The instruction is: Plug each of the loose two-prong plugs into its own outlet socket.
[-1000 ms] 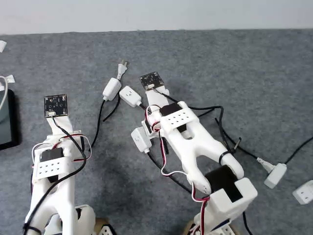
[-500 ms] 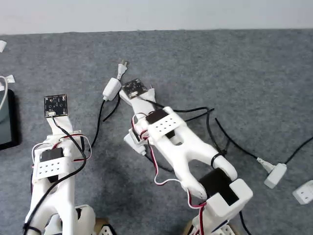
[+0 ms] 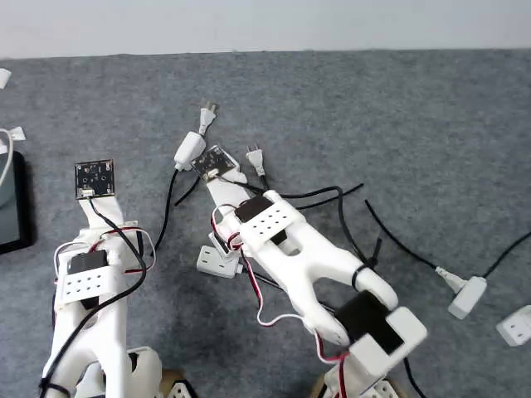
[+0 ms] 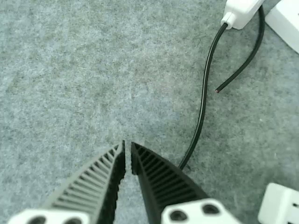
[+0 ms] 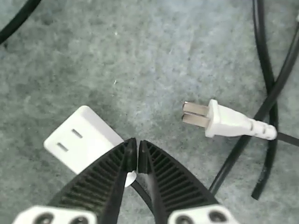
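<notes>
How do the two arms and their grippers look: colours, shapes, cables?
The left arm and right arm are white plastic with black motors and loose red, white and black wires. Each wrist carries a small black square board. The left gripper and right gripper have black, ribbed, tapering fingers on white bases.

High camera: fixed overhead, looking down on counter, left arm, right arm. Wrist cameras: close, aimed past own fingers at counter. Right wrist and high views share the white plug.
</notes>
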Robot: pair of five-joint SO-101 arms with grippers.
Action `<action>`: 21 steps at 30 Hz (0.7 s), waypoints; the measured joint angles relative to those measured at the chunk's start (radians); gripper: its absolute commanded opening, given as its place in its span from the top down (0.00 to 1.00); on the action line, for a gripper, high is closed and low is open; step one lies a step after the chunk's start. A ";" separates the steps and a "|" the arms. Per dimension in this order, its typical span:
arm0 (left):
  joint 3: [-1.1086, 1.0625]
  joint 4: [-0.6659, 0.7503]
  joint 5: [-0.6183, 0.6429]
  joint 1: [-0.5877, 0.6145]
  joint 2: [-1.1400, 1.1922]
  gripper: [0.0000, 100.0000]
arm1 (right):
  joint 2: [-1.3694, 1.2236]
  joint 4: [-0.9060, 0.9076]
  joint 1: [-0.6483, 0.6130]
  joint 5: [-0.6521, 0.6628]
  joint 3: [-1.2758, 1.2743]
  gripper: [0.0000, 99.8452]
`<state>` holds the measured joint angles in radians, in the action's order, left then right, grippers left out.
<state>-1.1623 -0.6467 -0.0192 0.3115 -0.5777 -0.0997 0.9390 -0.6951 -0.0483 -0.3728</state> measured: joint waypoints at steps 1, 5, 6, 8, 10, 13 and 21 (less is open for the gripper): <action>0.000 0.000 0.000 0.000 0.000 0.98 | 0.031 0.017 -0.002 0.029 0.000 0.99; 0.000 0.000 0.000 0.000 0.000 0.98 | 0.110 0.112 -0.021 0.247 0.000 0.86; 0.000 0.000 0.000 0.000 0.000 0.98 | 0.114 0.137 -0.023 0.301 0.000 0.81; 0.000 0.000 0.000 0.000 0.000 0.98 | 0.114 0.173 -0.026 0.381 0.000 0.74; 0.000 0.000 0.000 0.000 0.000 0.98 | 0.091 0.195 -0.043 0.454 0.002 0.73; 0.000 0.000 0.000 0.000 0.000 0.98 | 0.021 0.199 -0.075 0.548 0.002 0.73; 0.000 0.000 0.000 0.006 0.000 0.98 | -0.103 0.236 -0.181 0.560 0.054 0.73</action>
<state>-1.1623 -0.6467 -0.0192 0.3176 -0.5777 -0.2025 1.1753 -0.8761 0.5117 -0.3191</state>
